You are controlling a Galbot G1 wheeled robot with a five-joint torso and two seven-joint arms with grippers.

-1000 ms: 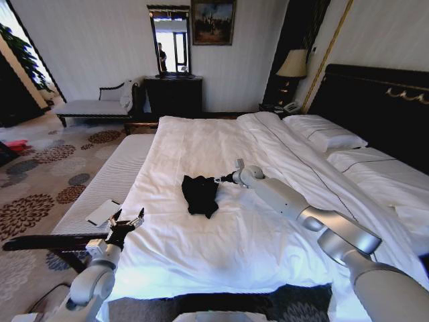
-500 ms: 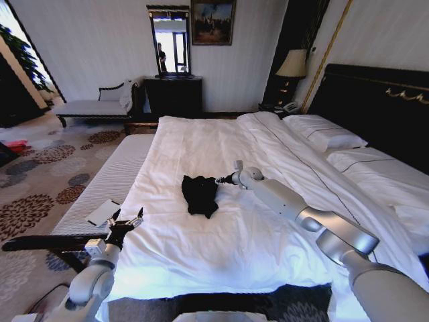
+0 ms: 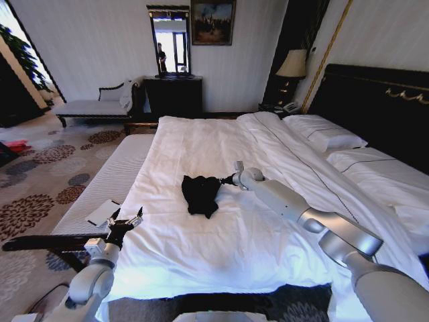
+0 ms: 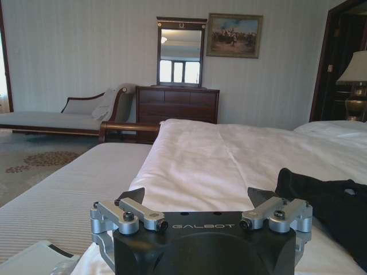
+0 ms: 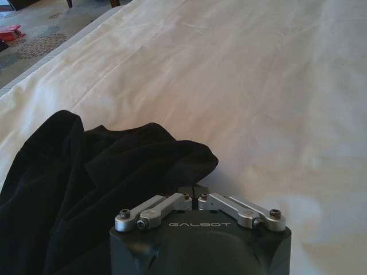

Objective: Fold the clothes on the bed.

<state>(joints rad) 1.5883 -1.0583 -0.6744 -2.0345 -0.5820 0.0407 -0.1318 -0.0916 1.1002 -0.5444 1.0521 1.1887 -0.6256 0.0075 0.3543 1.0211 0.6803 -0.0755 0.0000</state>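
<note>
The clothes [image 3: 200,194] are a small crumpled black heap near the middle of the bed [image 3: 201,141], which is covered in white sheets. My right gripper [image 3: 221,181] reaches across the sheet to the heap's right edge. In the right wrist view the right gripper [image 5: 195,190] is shut, its fingertips pinching the nearest fold of the clothes [image 5: 103,172]. My left gripper [image 3: 127,219] hovers open at the bed's left edge, apart from the heap. In the left wrist view the left gripper [image 4: 196,197] has its jaws wide apart and the clothes [image 4: 327,200] lie off to one side.
A pale striped bench [image 3: 110,176] runs along the bed's left side with a flat white item [image 3: 102,212] on it. Pillows [image 3: 328,137] and a dark headboard [image 3: 375,100] are at the right. A chaise [image 3: 94,106], dresser [image 3: 173,94] and lamp [image 3: 293,64] stand along the far wall.
The right gripper has barely shifted at the clothes' right edge, and that edge looks drawn slightly toward it. The left arm has not moved.
</note>
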